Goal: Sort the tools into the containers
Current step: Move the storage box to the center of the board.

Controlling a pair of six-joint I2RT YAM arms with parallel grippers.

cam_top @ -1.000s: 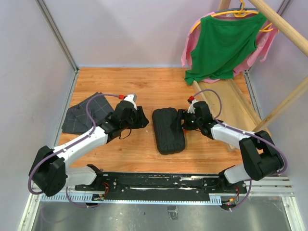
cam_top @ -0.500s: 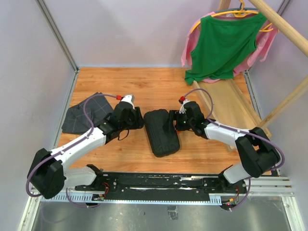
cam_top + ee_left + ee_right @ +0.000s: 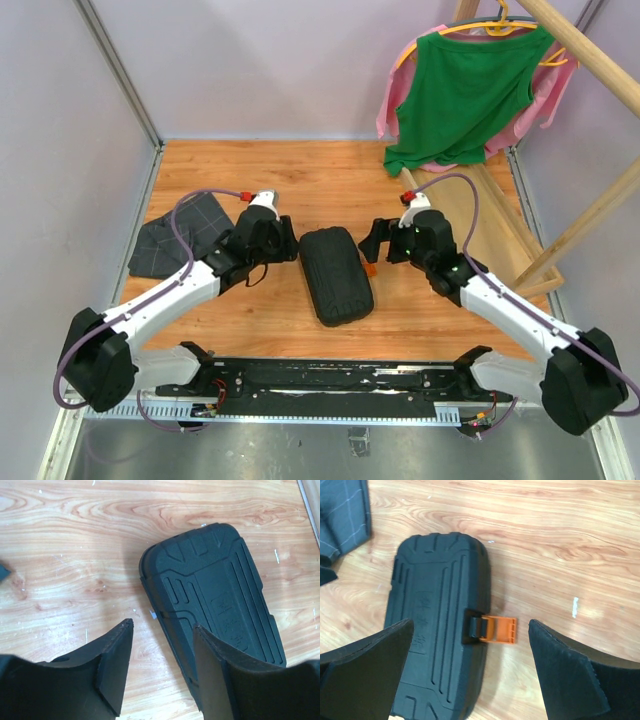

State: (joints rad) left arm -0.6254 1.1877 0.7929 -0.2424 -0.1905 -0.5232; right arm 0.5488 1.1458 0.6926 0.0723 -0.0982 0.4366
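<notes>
Change, left side: the left hand (image 3: 283,243) was found almost where it had been a second before, half spread and pinching nothing, just beside the far-left corner of the tool case (image 3: 336,275); whether one finger touched that corner could not be told.
Change, middle: the tool case had been pushed left across the surface (image 3: 300,180) and lay flat between the two hands, lid down and ribbed face up.
Change, right side: the right hand (image 3: 378,240) had been drawn back off the case's right edge and spread wide, holding nothing; the orange latch (image 3: 499,630) was left flipped outward, flat on the wood.
Meaning for the task: the latch was judged released, so the lid could be raised next; no tools were seen in any view.
Surroundings, left: a folded cloth (image 3: 175,240) lay well apart from the case.
Surroundings, right: a wooden tray (image 3: 490,215) ran along the far-right side, under a hung green garment (image 3: 462,90).
In the way: nothing was seen between either hand and the case.
</notes>
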